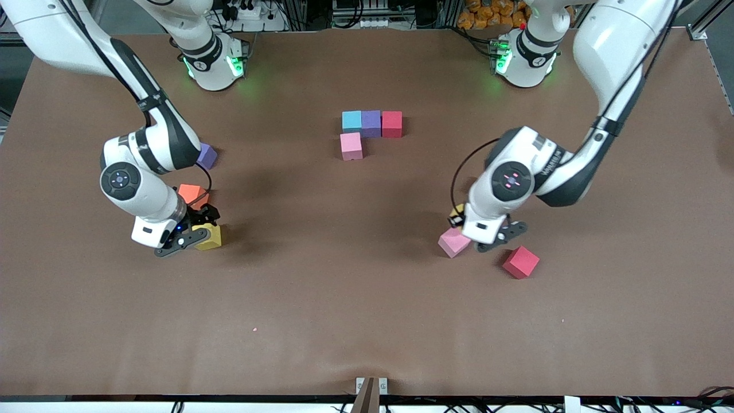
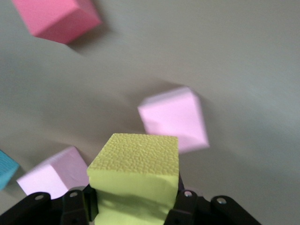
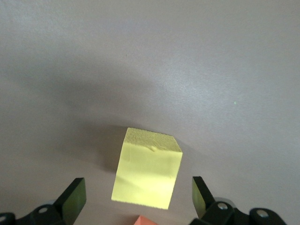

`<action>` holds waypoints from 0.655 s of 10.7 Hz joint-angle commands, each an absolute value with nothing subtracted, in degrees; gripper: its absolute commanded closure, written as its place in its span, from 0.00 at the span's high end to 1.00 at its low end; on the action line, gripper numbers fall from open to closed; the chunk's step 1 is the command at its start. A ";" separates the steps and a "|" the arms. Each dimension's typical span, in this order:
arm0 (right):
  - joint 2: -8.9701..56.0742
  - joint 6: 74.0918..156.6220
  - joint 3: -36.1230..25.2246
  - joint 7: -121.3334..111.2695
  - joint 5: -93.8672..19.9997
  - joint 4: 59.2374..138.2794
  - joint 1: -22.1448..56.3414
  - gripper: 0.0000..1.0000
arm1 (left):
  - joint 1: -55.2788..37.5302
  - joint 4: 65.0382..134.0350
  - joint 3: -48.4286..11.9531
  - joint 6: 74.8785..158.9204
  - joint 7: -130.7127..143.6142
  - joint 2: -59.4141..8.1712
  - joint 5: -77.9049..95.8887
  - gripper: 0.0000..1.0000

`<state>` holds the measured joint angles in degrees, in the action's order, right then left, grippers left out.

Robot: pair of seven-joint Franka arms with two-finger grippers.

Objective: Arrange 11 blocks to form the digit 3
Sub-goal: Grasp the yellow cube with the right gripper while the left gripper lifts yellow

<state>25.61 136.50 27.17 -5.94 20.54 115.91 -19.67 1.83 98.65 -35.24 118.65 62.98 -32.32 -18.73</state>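
Four blocks touch at mid-table: light blue (image 1: 351, 121), purple (image 1: 371, 123) and red (image 1: 391, 124) in a row, with pink (image 1: 351, 145) against the light blue one, nearer the front camera. My left gripper (image 1: 460, 222) (image 2: 136, 206) is shut on a yellow block (image 1: 457, 215) (image 2: 133, 159), beside a pink block (image 1: 454, 242) (image 2: 173, 122) and a red block (image 1: 520, 262) (image 2: 58, 18). The left wrist view also shows a second pink block (image 2: 51, 176) and a light blue corner (image 2: 5, 168). My right gripper (image 1: 203, 226) (image 3: 139, 197) is open above another yellow block (image 1: 207, 236) (image 3: 147, 168) resting on the table.
An orange block (image 1: 191, 195) (image 3: 145, 220) lies close by the right gripper, and a purple block (image 1: 206, 155) sits partly under the right arm. The brown table (image 1: 344, 298) runs wide toward the front camera.
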 commanded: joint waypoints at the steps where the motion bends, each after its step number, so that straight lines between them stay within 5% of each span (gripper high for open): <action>1: 29.52 139.12 26.02 -5.80 21.44 114.26 -19.51 1.00 | -2.44 96.42 -34.72 116.72 63.72 -31.64 -17.23 0.00; 7: 31.81 142.54 24.52 -6.24 21.97 114.43 -19.51 1.00 | -19.57 92.81 -29.19 120.83 68.29 -37.26 -17.93 0.00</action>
<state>29.74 140.52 25.10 -6.12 20.82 115.25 -19.60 -15.19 95.05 -31.96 119.31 68.24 -34.57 -18.17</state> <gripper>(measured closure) 0.000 0.445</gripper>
